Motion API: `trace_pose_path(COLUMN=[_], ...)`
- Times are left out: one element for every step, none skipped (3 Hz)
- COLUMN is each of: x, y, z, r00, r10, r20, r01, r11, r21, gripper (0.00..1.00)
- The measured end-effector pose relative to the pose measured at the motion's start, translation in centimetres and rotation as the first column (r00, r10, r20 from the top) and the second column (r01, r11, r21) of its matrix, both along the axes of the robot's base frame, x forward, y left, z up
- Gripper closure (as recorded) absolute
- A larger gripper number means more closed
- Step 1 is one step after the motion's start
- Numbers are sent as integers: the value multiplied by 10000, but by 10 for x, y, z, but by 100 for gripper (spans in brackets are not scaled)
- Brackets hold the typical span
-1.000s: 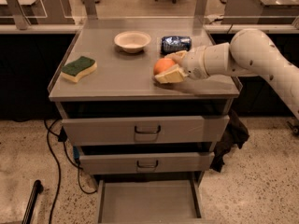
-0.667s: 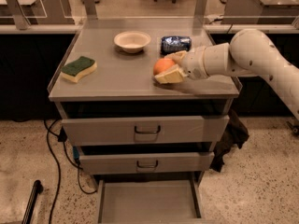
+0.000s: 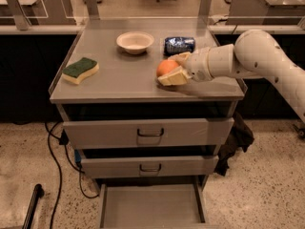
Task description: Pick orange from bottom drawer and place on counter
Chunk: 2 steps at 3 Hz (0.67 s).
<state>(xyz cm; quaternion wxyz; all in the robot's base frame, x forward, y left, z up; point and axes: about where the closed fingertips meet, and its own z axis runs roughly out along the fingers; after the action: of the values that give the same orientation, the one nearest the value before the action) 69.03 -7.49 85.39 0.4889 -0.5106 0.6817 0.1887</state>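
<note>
The orange (image 3: 165, 67) is on or just above the grey counter (image 3: 119, 80), right of centre near the front; contact with the surface is hidden. My gripper (image 3: 170, 68) reaches in from the right, its cream fingers (image 3: 174, 77) open around the fruit. The bottom drawer (image 3: 150, 206) is pulled out at the foot of the cabinet, and its flat grey tray holds nothing.
On the counter stand a cream bowl (image 3: 135, 42) at the back, a dark blue packet (image 3: 179, 45) behind the gripper and a green-and-yellow sponge (image 3: 80, 70) at the left. The two upper drawers (image 3: 150, 132) are shut. Cables (image 3: 55, 166) hang at the cabinet's left.
</note>
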Motion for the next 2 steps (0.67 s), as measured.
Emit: trace_pose_path(x=[0,0], y=[0,0], z=[0,0], r00=[10000,10000], r10=[0,1], r20=[0,0], r01=[0,-1], r11=[10000,10000], r21=[0,0], gripper=[35,11])
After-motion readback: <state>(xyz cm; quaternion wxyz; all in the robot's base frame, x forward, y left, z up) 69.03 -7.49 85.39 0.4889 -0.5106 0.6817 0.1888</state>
